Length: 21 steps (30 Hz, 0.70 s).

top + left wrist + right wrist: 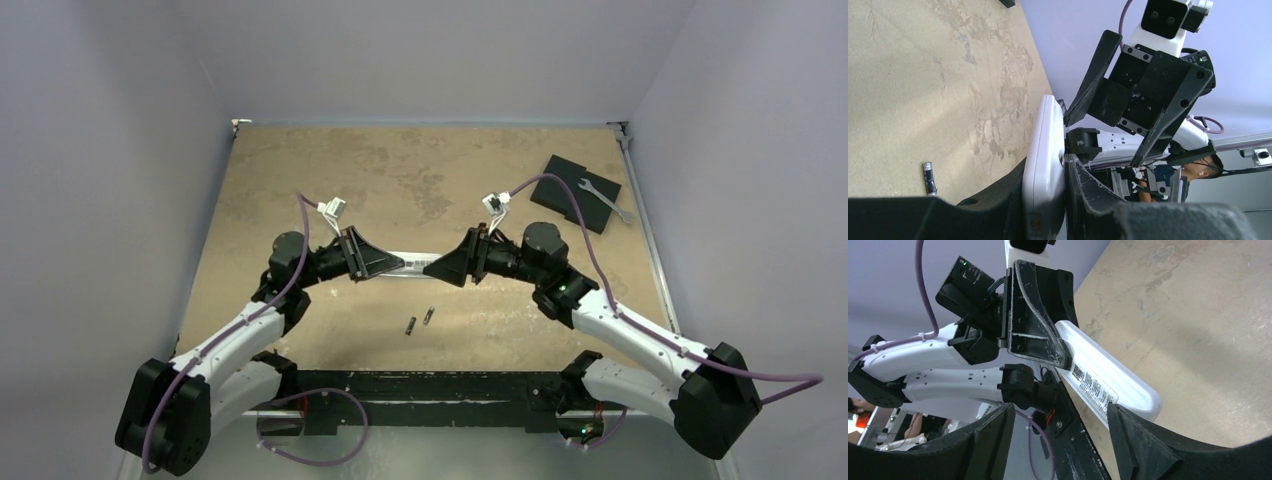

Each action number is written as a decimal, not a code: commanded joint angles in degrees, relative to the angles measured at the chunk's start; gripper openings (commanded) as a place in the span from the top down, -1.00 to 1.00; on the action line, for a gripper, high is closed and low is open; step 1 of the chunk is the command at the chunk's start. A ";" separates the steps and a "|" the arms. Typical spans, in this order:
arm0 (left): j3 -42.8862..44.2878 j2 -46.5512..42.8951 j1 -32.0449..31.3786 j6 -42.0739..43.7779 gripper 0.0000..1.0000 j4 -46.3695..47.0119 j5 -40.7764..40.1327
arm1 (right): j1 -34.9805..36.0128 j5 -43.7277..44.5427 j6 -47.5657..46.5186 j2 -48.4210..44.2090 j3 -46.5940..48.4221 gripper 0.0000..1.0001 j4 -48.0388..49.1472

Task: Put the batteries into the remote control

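Note:
The white remote control hangs above the table between the two arms, its labelled back showing in the right wrist view. My left gripper is shut on one end of it, edge-on between the black fingers. My right gripper stands open at the other end; the remote's rounded tip lies against one fingertip, and the other finger is well apart. Two small dark batteries lie on the table below the remote. One battery also shows in the left wrist view.
A black flat square pad with a silver wrench across it lies at the back right. A black bar runs along the near edge between the arm bases. Walls close in the table on three sides.

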 commanded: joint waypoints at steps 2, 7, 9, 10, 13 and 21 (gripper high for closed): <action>0.16 -1.42 0.45 -0.15 1.00 3.08 0.70 | -0.30 1.92 -0.15 -1.45 -0.28 -0.51 0.31; 0.34 -1.69 0.45 -0.15 1.00 2.91 0.71 | -0.34 2.91 -1.29 -1.65 0.20 -0.51 -1.41; 0.31 -1.78 0.45 -0.11 1.00 2.76 0.72 | -0.34 3.31 -1.95 -1.57 0.47 -0.51 -2.37; 0.31 -1.71 0.45 -0.14 1.00 2.81 0.70 | -0.30 3.59 -2.14 -1.57 0.52 -0.50 -2.71; 0.30 -1.78 0.45 -0.09 1.00 2.80 0.65 | -0.33 4.19 -3.11 -1.17 0.96 -0.50 -3.87; 0.35 -1.78 0.45 -0.27 1.00 3.20 0.91 | -0.34 6.39 -4.10 -0.38 2.08 -0.50 -6.39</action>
